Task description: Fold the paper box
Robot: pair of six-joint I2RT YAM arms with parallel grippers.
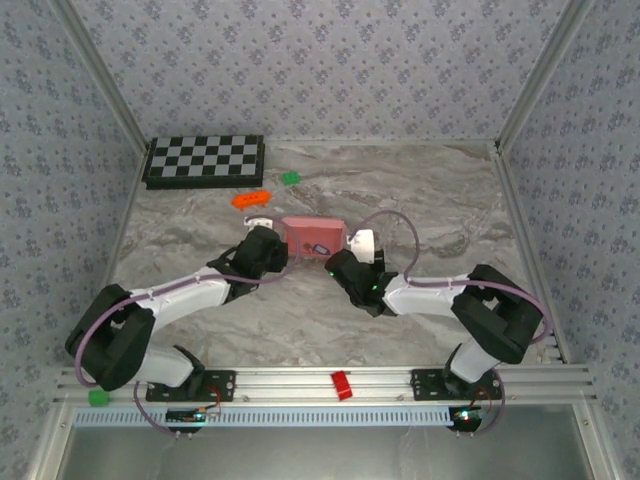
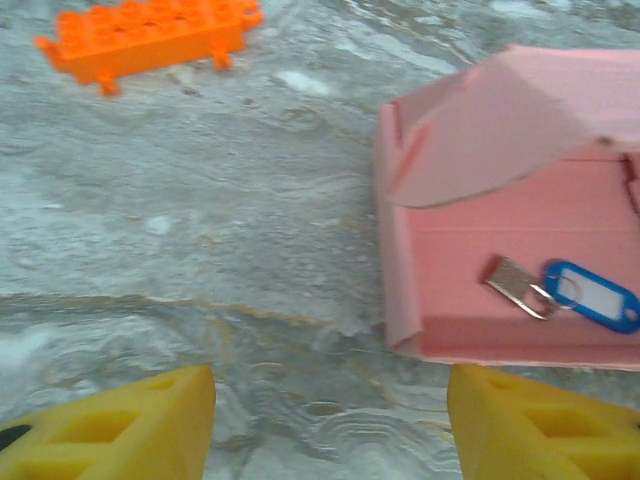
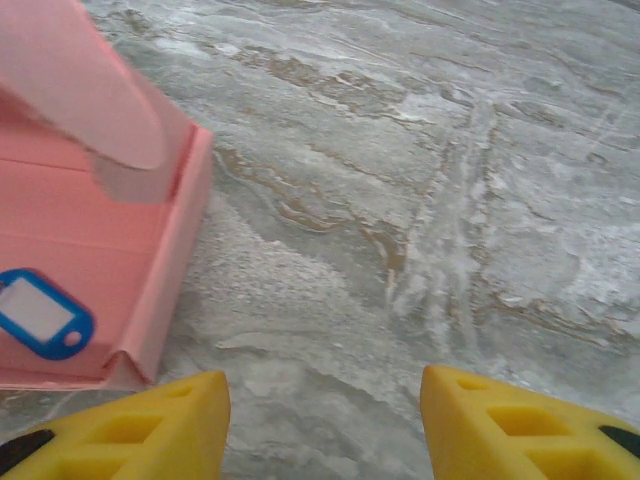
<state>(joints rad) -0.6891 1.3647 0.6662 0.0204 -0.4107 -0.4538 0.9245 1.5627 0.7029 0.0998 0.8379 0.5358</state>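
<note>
At the near edge, a small red block (image 1: 342, 385) sits on the rail between the two arm bases. Beyond it, both arms reach in toward the middle of the surface (image 1: 440, 200).

The left fingers (image 2: 140, 425) are spread and released, with only bare surface between them. The box (image 2: 470, 250) lies just ahead, at about 1 o'clock from them. The right fingers (image 3: 520, 420) are spread too and grasp nothing, with the box at about 10 o'clock. From above, the left arm's tip is just beside the box's 9 o'clock end and the right arm's tip is near its 4 o'clock corner. I cannot tell whether either one touches the card.

The box rests near the centre of the surface and is half formed. Its floor lies flat, the near wall and both end walls stand up, and a loose flap droops over the far part of the tray. Inside, a blue key tag (image 2: 590, 295) with a metal clip lies on the floor, toward the near wall.

The work looks to be between grips, with the walls raised and the lid not yet shut. The next move probably calls for catching that loose flap and bringing it toward 6 o'clock. One arm would need to steady a wall so the thin card does not buckle.

Farther off lie an orange brick (image 1: 250, 199) at 10 o'clock from the box and a small green piece (image 1: 291, 178) at 11 o'clock. A chessboard (image 1: 205, 160) sits at the far 10 o'clock corner.
</note>
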